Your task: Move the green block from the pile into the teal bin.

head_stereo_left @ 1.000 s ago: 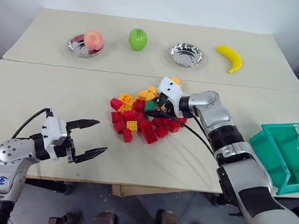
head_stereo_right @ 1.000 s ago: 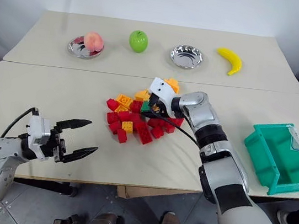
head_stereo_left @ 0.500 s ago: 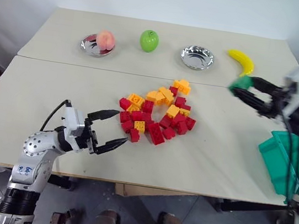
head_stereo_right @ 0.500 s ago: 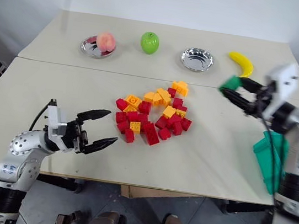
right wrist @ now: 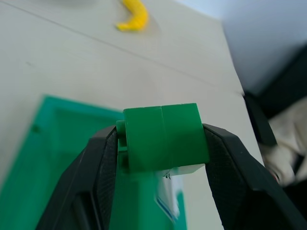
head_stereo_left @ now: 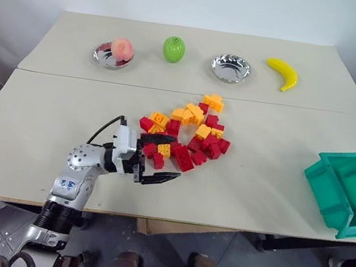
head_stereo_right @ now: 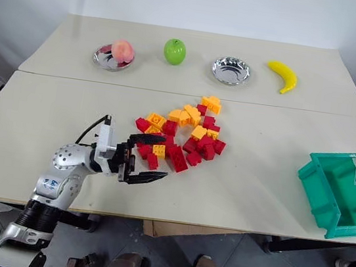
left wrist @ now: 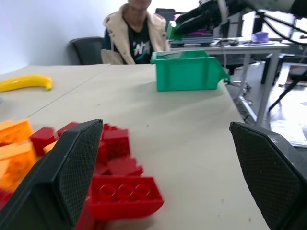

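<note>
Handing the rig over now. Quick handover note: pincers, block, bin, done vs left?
Right pincer: shut on the green block, held above the teal bin at the table's right edge.
Left pincer: open, empty, fingers either side of the near edge of the pile; contact with the bricks is unclear.
Done: green block is out of the pile and over the bin.
Left: open the right pincer to drop the block in, then pull both arms back.

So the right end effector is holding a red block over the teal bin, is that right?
Not quite: the block is green, not red. The right wrist view shows the right end effector clamped on the green block, with the teal bin beneath it. The rest of your statement holds.
</note>
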Controlling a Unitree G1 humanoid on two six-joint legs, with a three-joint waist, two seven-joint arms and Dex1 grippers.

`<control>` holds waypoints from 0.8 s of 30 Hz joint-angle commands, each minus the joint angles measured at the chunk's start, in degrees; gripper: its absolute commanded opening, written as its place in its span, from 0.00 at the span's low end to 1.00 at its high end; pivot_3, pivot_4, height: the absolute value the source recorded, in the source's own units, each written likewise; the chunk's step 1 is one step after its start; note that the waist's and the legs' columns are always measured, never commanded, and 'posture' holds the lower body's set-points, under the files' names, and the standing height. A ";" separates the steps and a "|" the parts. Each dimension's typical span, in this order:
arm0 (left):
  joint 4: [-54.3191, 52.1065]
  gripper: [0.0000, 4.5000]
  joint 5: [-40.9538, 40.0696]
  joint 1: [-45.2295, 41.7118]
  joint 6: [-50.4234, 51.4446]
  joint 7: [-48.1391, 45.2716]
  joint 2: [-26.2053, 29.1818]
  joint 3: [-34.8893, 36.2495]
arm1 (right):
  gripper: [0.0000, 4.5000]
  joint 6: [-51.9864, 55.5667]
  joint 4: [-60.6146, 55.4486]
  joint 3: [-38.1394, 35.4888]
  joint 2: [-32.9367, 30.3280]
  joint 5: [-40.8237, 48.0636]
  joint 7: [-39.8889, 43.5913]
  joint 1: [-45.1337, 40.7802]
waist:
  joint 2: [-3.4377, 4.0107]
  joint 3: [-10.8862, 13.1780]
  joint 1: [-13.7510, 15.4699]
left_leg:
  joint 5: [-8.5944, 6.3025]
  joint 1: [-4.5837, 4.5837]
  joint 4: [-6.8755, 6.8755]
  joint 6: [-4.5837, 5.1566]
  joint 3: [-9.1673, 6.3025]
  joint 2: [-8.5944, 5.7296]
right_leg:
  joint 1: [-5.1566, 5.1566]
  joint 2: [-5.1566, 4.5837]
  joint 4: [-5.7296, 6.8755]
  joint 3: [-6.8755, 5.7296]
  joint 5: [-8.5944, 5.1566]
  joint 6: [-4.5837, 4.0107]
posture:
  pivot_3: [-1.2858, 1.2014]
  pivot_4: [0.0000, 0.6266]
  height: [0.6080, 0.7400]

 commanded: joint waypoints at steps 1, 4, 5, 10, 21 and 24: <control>-1.76 1.00 0.73 0.05 -0.81 0.52 -0.19 -0.26 | 0.50 0.23 0.60 -0.49 -0.02 1.06 -1.72 0.07 | 0.00 0.00 -0.02 | 0.00 -0.01 0.02 0.00 0.00 0.00 | 0.00 0.00 0.00 0.00 0.00 0.00 | 0.52 0.24 1.00; -2.61 1.00 1.10 1.01 -0.82 1.76 0.11 0.35 | 0.58 -0.88 2.81 0.40 -0.26 0.53 -3.73 -1.18 | 0.00 0.00 -0.02 | 0.00 0.00 0.04 0.00 -0.01 0.00 | 0.00 0.00 0.00 0.01 0.00 0.00 | 0.52 0.24 1.00; -3.03 1.00 1.01 1.34 -0.67 2.38 0.29 0.81 | 0.66 -1.44 3.33 0.68 -0.38 0.43 -4.08 -1.58 | 0.00 0.00 -0.02 | 0.00 -0.01 0.05 0.00 -0.02 0.00 | 0.01 0.00 0.00 0.01 0.00 0.00 | 0.52 0.24 1.00; -3.86 1.00 0.06 2.24 0.24 5.01 1.45 3.86 | 1.00 -3.03 1.39 3.25 -0.70 3.04 -1.36 -3.52 | 0.01 0.00 -0.01 | -0.01 -0.01 0.09 0.01 -0.04 0.01 | 0.01 0.00 0.00 0.01 0.00 0.01 | 0.52 0.24 1.00; -4.30 1.00 0.97 6.66 2.07 13.08 6.82 12.98 | 1.00 -2.95 -10.69 19.42 2.88 13.71 11.02 -9.86 | 0.00 0.00 0.17 | -0.03 -0.06 0.25 0.04 -0.16 0.02 | 0.06 0.02 0.03 -0.02 0.03 0.04 | 0.52 0.24 1.00; -6.06 1.00 1.71 9.32 2.88 14.64 8.68 14.54 | 1.00 -3.41 -11.40 21.58 4.84 15.25 11.83 -10.57 | -0.01 0.01 0.51 | -0.07 -0.12 0.30 0.09 -0.19 0.00 | 0.07 0.00 -0.01 -0.03 0.04 0.06 | 0.52 0.24 1.00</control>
